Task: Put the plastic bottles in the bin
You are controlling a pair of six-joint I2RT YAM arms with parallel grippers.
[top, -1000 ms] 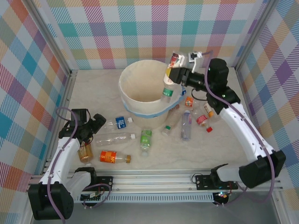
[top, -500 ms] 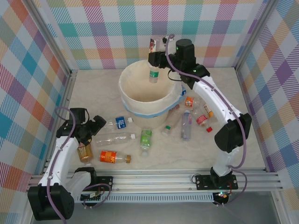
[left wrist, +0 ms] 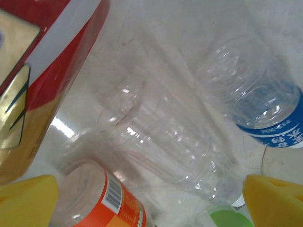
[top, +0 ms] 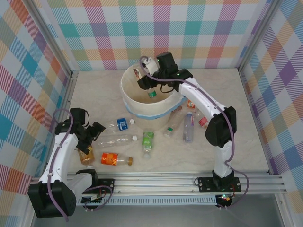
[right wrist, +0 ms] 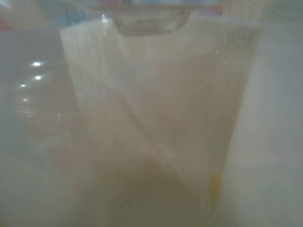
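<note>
Clear unlabelled plastic bottle [top: 116, 140] left of round cream bin [top: 142, 109] likely light, slick, squashy: grip mid-body; left pincer [top: 92, 135] released, right pincer [top: 144, 80] over bin, state unclear

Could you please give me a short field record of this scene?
bin: cream-white, far centre of the table
right gripper: over the bin's mouth, jaw state unclear
bottle with green label: within the bin's mouth, just below that gripper
left gripper: open, over a clear bottle
other bottles: lying in front of the bin
</note>
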